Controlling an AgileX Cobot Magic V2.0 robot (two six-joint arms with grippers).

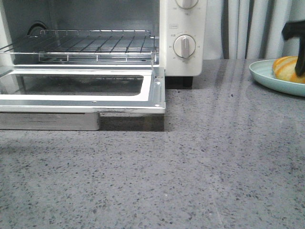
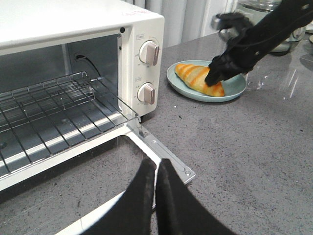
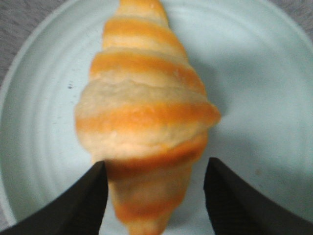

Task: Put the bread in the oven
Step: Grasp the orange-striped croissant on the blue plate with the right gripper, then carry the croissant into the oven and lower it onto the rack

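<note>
The bread (image 3: 144, 112), a golden-brown croissant roll with cream stripes, lies on a pale green plate (image 3: 259, 88). It also shows in the front view (image 1: 286, 68) and the left wrist view (image 2: 195, 78). My right gripper (image 3: 154, 188) is open, its two black fingers straddling the near end of the bread just above the plate; it shows in the left wrist view (image 2: 215, 78). The white oven (image 1: 183, 38) stands at the left with its door (image 1: 81, 90) folded down and wire rack (image 1: 86, 45) bare. My left gripper (image 2: 156, 169) is shut and empty above the door's corner.
The plate (image 1: 274, 76) sits on the grey speckled counter (image 1: 214, 157) to the right of the oven. A glass vessel (image 2: 271, 19) stands behind the plate. Curtains (image 1: 252, 28) hang at the back. The oven's dial knobs (image 1: 184, 46) face forward.
</note>
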